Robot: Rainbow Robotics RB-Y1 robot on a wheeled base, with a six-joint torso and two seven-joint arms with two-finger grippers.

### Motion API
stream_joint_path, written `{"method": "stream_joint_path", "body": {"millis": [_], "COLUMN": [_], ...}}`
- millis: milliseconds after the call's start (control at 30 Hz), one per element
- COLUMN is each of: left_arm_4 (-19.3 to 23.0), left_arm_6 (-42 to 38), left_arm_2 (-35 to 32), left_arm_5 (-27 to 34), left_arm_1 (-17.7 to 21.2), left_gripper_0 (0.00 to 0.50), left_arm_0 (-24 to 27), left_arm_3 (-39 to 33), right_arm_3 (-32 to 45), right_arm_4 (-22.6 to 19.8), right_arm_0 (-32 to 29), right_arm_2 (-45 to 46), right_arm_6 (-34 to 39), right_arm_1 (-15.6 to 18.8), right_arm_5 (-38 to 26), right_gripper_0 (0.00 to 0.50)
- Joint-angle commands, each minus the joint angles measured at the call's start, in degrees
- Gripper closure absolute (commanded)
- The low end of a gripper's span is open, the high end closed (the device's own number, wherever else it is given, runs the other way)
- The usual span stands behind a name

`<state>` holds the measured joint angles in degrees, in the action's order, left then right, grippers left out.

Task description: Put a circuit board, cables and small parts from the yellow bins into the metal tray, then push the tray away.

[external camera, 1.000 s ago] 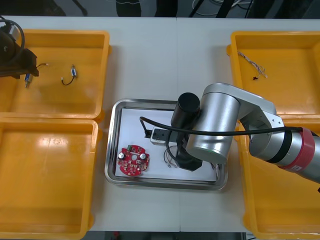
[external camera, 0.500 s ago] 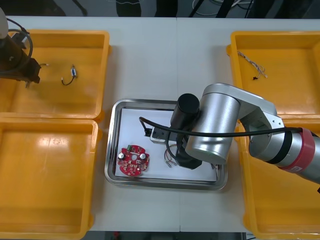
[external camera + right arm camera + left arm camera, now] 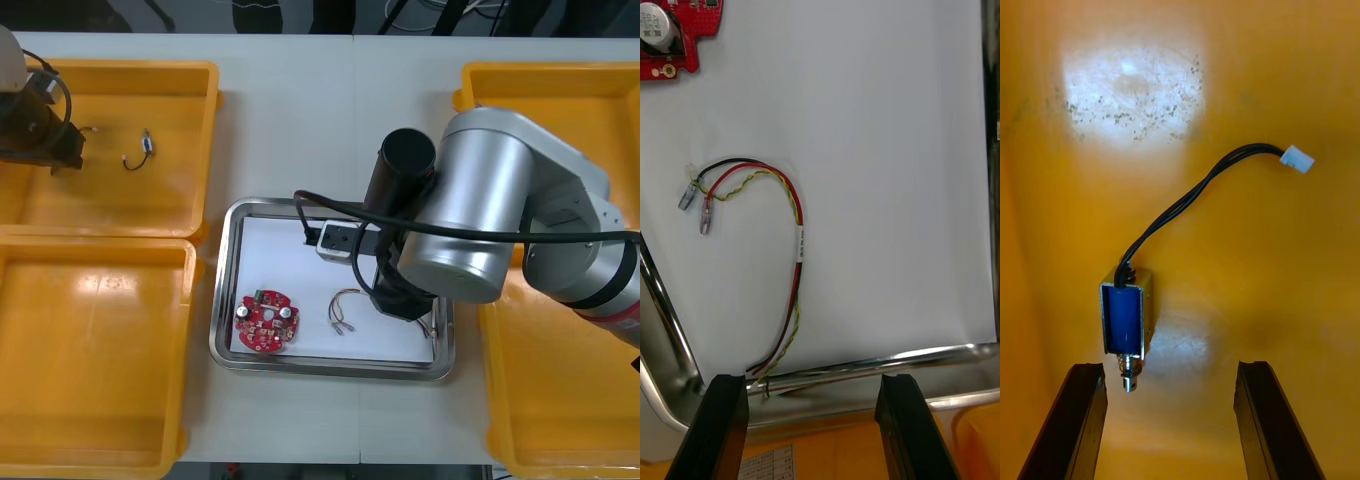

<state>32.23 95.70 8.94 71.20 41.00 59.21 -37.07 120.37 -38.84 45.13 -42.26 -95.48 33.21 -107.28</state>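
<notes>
Right wrist view: parted fingers (image 3: 715,427) above tray's (image 3: 940,375) cable (image 3: 797,247).

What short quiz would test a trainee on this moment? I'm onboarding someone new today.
1. True or false: the right gripper is shut on the red and yellow cable.
2. What lies just ahead of the left gripper, in the yellow bin? A: a blue and white cable. B: a small metal part with a black cable. C: a red and yellow cable.
3. Fill in: besides the cable, the metal tray holds a round red ____.
Key: 1 false, its fingers stand open and the cable lies loose in the tray; 2 B; 3 circuit board.
</notes>
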Motion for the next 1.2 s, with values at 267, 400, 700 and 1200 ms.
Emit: {"method": "stream_joint_path", "body": {"millis": [267,400,700,1200], "left_arm_4": [-1.4,-0.8,-0.4,0.6], "left_arm_6": [5.1,6.4,8.0,7.8], "left_arm_2": [0.3,0.3,0.3,0.3], "left_arm_5": [-3.5,-6.6,-8.4,-9.1], "left_arm_1": [-0.8,-0.9,-1.1,-1.9], "left_gripper_0": [0.0,0.0,0.0,0.15], "left_arm_0": [3.1,3.2,3.1,2.4], "left_arm_3": [0.2,2.7,4.5,4.7], "right_arm_3": [3.0,0.8,-5.1,-16.7], "right_arm_4": [-5.1,-8.4,-13.6,-4.9], "right_arm_0": [5.5,7.3,7.6,7.6], "right_arm_2": [14.2,18.4,28.9,36.7], "right_arm_6": [3.5,4.0,4.2,2.8], "right_arm_1": [-0.4,1.7,8.7,14.0], "right_arm_5": [-2.7,-2.7,-2.7,-2.7], "right_gripper_0": [0.0,0.0,0.0,0.0]}}
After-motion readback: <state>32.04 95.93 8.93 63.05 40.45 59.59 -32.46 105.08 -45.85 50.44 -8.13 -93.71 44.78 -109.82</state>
